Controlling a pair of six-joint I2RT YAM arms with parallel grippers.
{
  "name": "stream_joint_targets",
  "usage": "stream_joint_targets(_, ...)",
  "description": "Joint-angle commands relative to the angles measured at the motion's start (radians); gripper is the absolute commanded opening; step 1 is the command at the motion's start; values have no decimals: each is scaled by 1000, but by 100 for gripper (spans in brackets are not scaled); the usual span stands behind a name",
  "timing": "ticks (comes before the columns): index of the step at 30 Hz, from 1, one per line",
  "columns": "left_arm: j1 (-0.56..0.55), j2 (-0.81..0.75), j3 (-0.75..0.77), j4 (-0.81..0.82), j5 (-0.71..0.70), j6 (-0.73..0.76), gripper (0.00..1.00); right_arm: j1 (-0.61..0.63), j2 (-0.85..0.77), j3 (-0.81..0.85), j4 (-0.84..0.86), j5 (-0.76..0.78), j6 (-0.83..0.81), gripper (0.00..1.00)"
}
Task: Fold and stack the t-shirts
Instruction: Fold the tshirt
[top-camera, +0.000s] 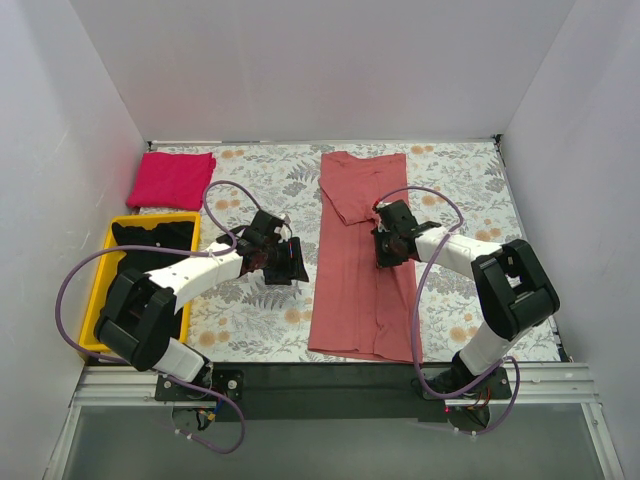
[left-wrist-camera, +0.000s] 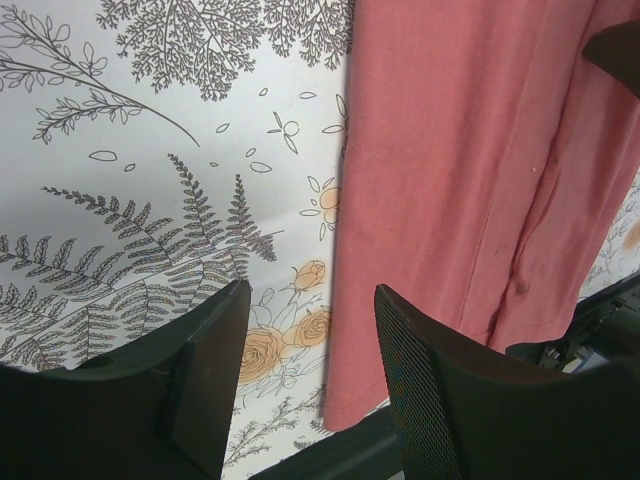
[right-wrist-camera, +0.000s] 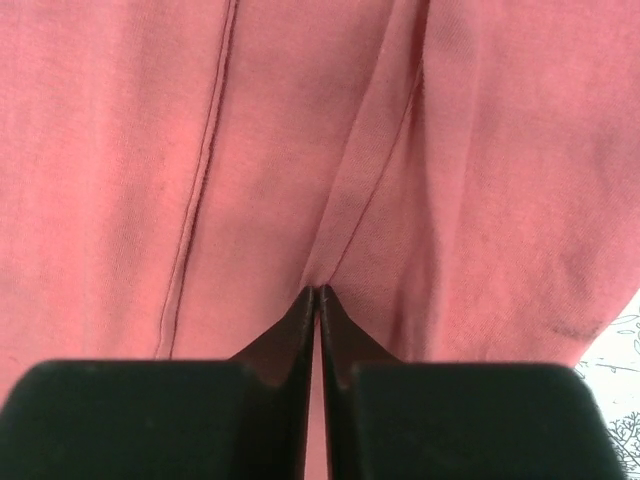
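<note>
A salmon-red t-shirt (top-camera: 355, 270) lies lengthwise down the middle of the table, its sides folded in to a long strip. My right gripper (top-camera: 385, 250) sits on the shirt's right part and is shut, pinching a fold of the salmon cloth (right-wrist-camera: 360, 200). My left gripper (top-camera: 297, 262) is open and empty, just left of the shirt's left edge (left-wrist-camera: 345, 260). A magenta-pink t-shirt (top-camera: 171, 179) lies folded at the far left. A black t-shirt (top-camera: 150, 247) lies in the yellow bin.
The yellow plastic bin (top-camera: 103, 262) stands along the left side. A floral tablecloth (top-camera: 255, 180) covers the table. White walls close in the back and both sides. The black front rail (top-camera: 320, 375) runs along the near edge.
</note>
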Motion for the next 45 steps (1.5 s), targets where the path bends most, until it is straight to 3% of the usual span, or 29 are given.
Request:
stream_joint_targets(1,-1,-27,-3,-2,-11,-4,51,9,20,32,0,2,-11,7)
stream_joint_targets(2,1,-28,-5,-2,-14,-4,51,7,20,31,-2,6,-13,1)
stream_joint_targets(17,1,-21,1,-5,-15,-4,51,59,-42,61,-76,-11,-40,1)
stream_joint_targets(40,1,-25,-6,-19,-24,-5,51,82,3,135,-157,-37,-39,1)
stream_joint_targets(45,1,-22,-8,-17,-23,-8,51,88,54,138,-155,-115,-53,1)
